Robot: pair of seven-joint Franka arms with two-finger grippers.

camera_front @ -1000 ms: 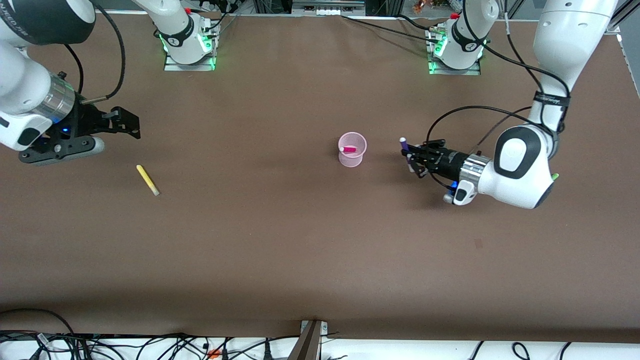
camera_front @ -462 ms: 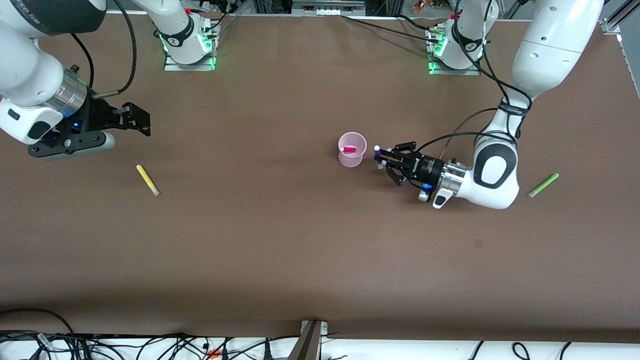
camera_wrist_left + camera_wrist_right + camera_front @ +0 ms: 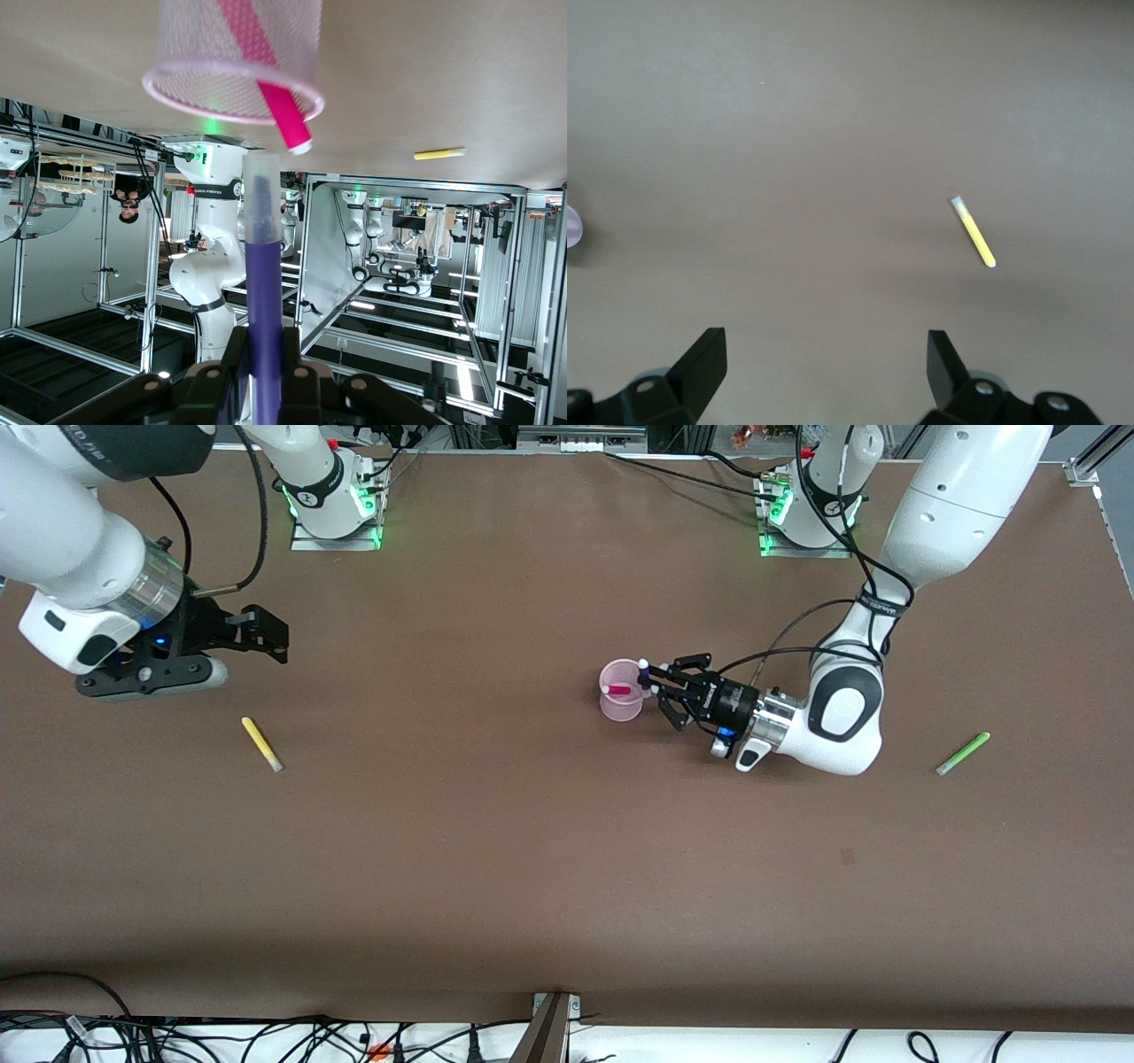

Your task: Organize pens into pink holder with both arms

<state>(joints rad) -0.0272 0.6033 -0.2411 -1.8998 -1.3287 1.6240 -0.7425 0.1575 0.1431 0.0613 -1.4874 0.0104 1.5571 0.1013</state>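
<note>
Gripping the purple pen (image 3: 646,676) upright beside the pink holder's (image 3: 623,704) rim at frame centre, the left claw (image 3: 657,687) closes in while the right claw (image 3: 257,638) waits wide open at upper left.

— What is the room like?
— Most of what shows is one wide table (image 3: 532,850) covered in plain matte brown. The light on it is even, with a darker band of shadow (image 3: 443,965) along the table's edge nearest the front camera.
— Any marks on the table?
— One small dark spot (image 3: 848,856), toward the left arm's end.
— And past that near edge?
— A white strip (image 3: 974,1045) strewn with black cables (image 3: 266,1036), and a grey metal bracket (image 3: 549,1027) fixed at the middle of the table's edge.
— And around the table?
— In the left wrist view, aluminium frames (image 3: 407,185) form open bays, with bright patches of light (image 3: 362,305) among them.
</note>
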